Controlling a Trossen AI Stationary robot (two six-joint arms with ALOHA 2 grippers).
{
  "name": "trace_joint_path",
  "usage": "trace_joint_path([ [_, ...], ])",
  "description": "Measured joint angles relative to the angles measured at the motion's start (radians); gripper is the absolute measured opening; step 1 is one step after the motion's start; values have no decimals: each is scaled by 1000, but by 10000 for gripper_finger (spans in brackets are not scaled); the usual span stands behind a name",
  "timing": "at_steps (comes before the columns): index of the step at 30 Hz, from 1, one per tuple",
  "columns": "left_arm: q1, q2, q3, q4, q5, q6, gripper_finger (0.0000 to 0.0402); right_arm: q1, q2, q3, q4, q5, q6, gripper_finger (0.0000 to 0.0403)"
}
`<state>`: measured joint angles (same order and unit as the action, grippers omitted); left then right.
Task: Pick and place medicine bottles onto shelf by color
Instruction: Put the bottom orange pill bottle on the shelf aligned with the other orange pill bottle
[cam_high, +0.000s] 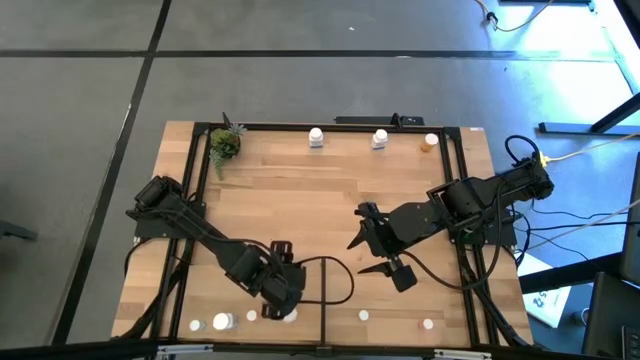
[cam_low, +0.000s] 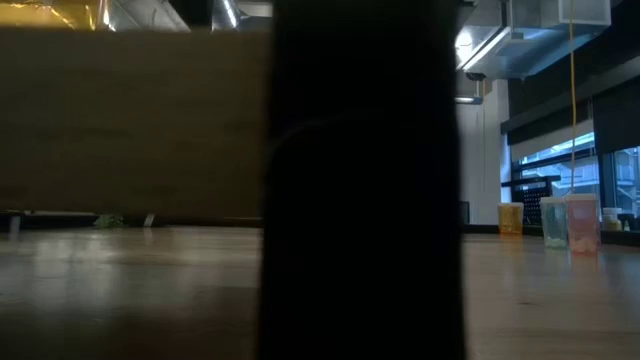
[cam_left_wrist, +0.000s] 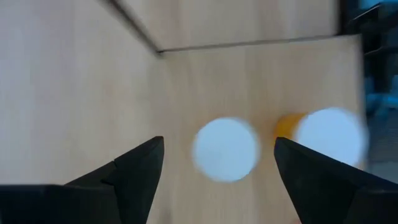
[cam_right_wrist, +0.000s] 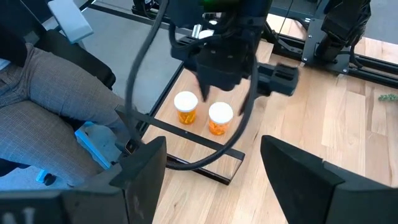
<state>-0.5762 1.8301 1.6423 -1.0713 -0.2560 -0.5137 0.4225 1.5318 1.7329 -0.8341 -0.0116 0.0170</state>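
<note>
Left end effector (cam_high: 283, 300), seen from above near the table's (cam_high: 300, 190) front edge at about 6 o'clock of the wooden surface: its two dark fingers (cam_left_wrist: 134, 171) stand spread wide and grip nothing. In the left wrist view a white-capped bottle (cam_left_wrist: 225, 149) lies in the gap between the fingers, touching neither; a second white-capped bottle with an orange body (cam_left_wrist: 329, 138) sits just beyond one finger, at the first bottle's 3 o'clock in that view. The right wrist view shows the same pair as two orange bottles (cam_right_wrist: 186, 107) with white caps standing side by side directly beneath the left end effector, beside a black frame bar (cam_right_wrist: 186, 134).

Right end effector (cam_high: 378, 245), over the table's middle at about 3 o'clock of the left one: fingers (cam_high: 357, 240) spread wide, holding nothing, well apart from every bottle.

Other bottles in the high view: two white ones (cam_high: 316, 137) and an orange one (cam_high: 430, 143) along the far edge of the shelf (cam_high: 330, 170) at 12 o'clock; several more (cam_high: 222, 322) along the front edge at 6 o'clock. A small green plant (cam_high: 225, 145) stands at the far left corner, about 10 o'clock. The low view is largely blocked by a dark shape (cam_low: 365, 180).
</note>
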Motion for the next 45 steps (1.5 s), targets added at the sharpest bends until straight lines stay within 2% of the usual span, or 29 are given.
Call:
trace_joint_path([
  [10,41,0,-13,-82,-25,0,298,0,0,0,0,0,0,264],
  [23,119,0,-78,-57,-41,27,298,0,0,0,0,0,0,264],
  [45,97,52,-78,-23,-19,27,298,0,-1,0,7,0,0,264],
])
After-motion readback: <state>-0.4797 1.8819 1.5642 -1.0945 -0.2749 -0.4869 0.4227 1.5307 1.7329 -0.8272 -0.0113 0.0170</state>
